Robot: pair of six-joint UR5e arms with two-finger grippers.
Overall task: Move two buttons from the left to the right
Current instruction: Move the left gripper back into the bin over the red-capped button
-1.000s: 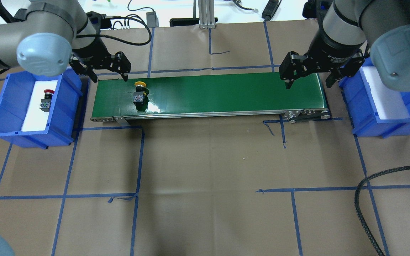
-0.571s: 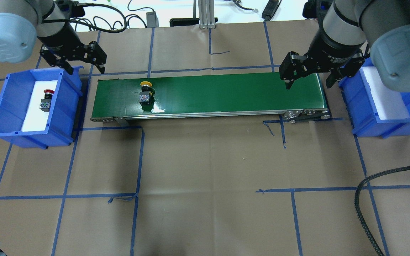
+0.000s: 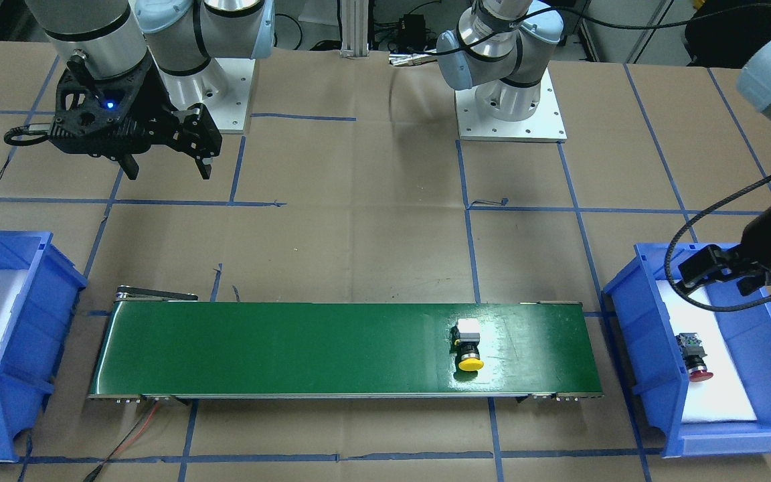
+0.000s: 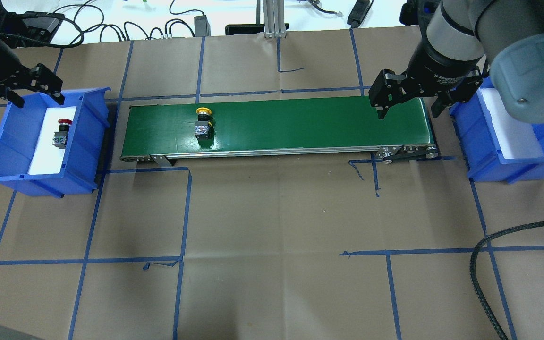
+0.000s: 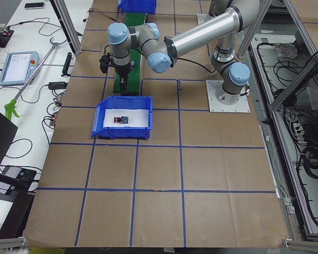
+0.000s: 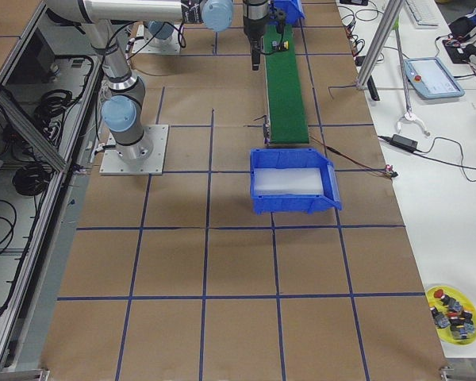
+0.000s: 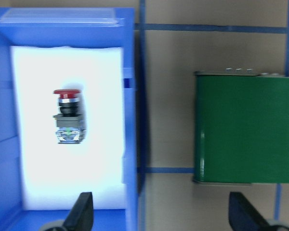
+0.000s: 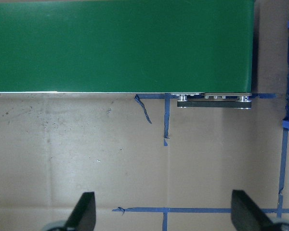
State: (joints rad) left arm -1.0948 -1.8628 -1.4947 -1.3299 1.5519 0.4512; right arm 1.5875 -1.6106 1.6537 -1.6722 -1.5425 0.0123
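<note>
The yellow-capped button (image 4: 203, 123) lies on its side on the green conveyor belt (image 4: 300, 123), left of the middle; it also shows in the front view (image 3: 468, 347). The red button (image 4: 61, 133) lies on white foam in the left blue bin (image 4: 88, 137), and shows in the left wrist view (image 7: 68, 115). My left gripper (image 4: 39, 100) is open and empty above the bin's right edge. My right gripper (image 4: 409, 113) is open and empty above the table in front of the belt's right part.
The right blue bin (image 4: 513, 165), lined with white foam, stands just past the belt's right end. A black cable (image 4: 477, 264) loops onto the table at the front right. More cables lie along the table's far edge.
My left gripper has moved left, from the belt's left end to above the left bin. The yellow button has travelled a little to the right on the belt. The right arm has stayed put.
</note>
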